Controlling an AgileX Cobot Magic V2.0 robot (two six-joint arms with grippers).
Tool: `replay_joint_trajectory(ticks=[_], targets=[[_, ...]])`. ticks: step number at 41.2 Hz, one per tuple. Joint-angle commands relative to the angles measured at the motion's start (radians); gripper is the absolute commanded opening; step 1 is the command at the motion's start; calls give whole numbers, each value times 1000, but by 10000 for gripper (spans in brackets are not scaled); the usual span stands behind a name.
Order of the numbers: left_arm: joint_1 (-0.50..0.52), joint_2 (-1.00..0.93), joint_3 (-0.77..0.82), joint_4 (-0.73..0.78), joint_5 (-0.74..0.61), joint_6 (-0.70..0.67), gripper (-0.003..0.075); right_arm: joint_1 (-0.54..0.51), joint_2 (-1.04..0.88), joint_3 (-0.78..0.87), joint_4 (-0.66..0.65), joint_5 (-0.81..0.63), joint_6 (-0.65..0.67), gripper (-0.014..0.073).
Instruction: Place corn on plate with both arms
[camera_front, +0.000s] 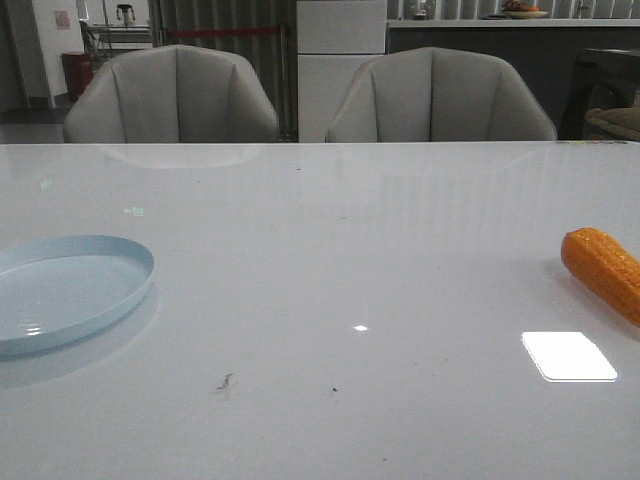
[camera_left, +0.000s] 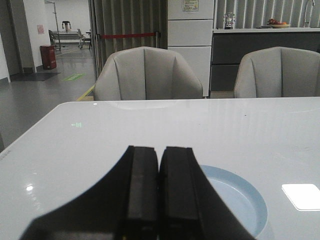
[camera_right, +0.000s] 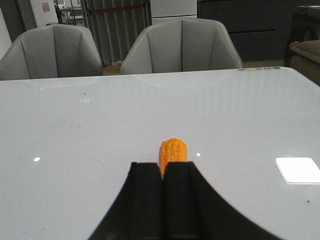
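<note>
The orange corn (camera_front: 605, 270) lies on the white table at the far right edge of the front view. The pale blue plate (camera_front: 70, 290) sits at the far left, with nothing on it. Neither arm shows in the front view. In the left wrist view my left gripper (camera_left: 160, 150) is shut and empty, with the plate (camera_left: 240, 200) partly hidden behind it. In the right wrist view my right gripper (camera_right: 163, 167) is shut and empty, with the corn (camera_right: 173, 151) lying on the table just beyond its fingertips.
Two grey chairs (camera_front: 175, 95) (camera_front: 440, 95) stand behind the table's far edge. A bright light reflection (camera_front: 568, 356) lies on the table near the corn. A wide stretch of white tabletop (camera_front: 340, 260) separates plate and corn.
</note>
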Motion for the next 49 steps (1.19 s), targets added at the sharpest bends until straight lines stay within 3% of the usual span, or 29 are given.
replay_joint_trajectory(ticks=[1,34,42,49], targets=[[2,-16,37,-5,-93,-3,92,-1,-19,-23,-8,-83,-2,24],[2,-16,37,-5,-107,-3,92,-1,-19,-23,-8,-83,-2,24],[2,-16,35,-5,-288,-3,92,-1,-19,-23,-8,-127,-2,24],[2,-16,5,-5,-367,-3,92,-1,-19,-30,-4,-299,13,24]])
